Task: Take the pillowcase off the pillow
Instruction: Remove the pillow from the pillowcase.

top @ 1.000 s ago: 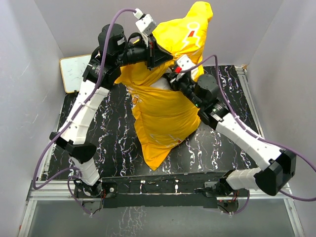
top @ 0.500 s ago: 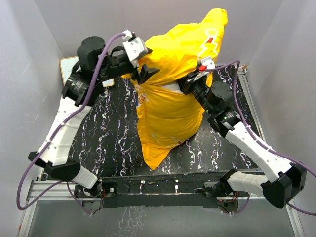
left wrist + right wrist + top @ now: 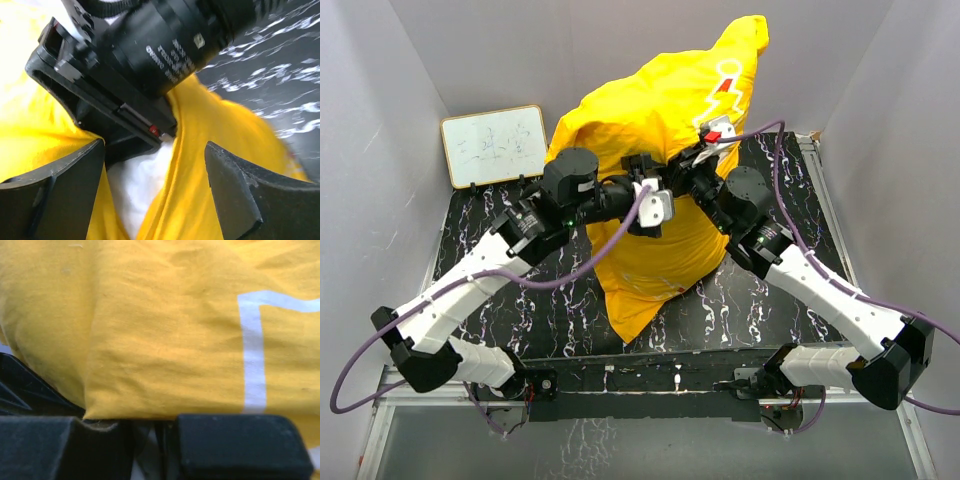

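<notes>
Counter (image 3: 520,290) open both sides of pillowcase (image 3: 660,110), top near back wall; pillow (image 3: 142,185) peeks at opening edge. Left jaws apart; right jaws clamped on pillowcase.

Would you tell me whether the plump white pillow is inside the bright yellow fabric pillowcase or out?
Inside: the bright yellow fabric pillowcase bulges full, and the plump white pillow only peeks through its opening.

One pillowcase (image 3: 650,110), one pillow (image 3: 142,185) — one whiteboard (image 3: 493,146).
</notes>
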Tool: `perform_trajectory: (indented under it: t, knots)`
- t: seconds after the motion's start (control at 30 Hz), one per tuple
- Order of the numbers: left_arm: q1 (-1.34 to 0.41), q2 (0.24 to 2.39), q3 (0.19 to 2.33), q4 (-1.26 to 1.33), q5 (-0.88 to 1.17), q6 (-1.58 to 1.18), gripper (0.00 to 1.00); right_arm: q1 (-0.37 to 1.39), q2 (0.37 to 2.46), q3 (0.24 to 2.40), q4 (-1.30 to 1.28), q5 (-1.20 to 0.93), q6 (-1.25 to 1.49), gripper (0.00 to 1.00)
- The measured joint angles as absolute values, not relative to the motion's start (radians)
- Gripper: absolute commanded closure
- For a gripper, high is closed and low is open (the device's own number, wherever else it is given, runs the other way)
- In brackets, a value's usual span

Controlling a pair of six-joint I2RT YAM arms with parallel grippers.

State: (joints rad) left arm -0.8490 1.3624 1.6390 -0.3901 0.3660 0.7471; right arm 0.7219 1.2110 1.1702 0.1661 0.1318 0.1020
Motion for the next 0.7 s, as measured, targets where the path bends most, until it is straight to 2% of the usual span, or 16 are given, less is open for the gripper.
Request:
perform_trajectory:
  t: [0.17,0.3,0.43,0.7]
  knots:
    - [-0.868,1.278,1.434,-0.131,0.202,0.978,0.28,0.720,1.212,1.170,0.179,0.121,0.134,0.92]
    - [-0.879,1.245,1.367,-0.010,0.165,1.082,0.28,0.719,1.212,1.170,0.182,0.117,0.137,0.92]
    - [-0.875,1.236,1.403,0.004,0.153,1.101,0.27,0.720,1.209,1.169,0.182,0.105,0.138,0.92]
    - [-0.873,1.271,1.654,-0.126,0.152,1.044,0.26,0.744,1.211,1.186,0.152,0.112,0.130,0.92]
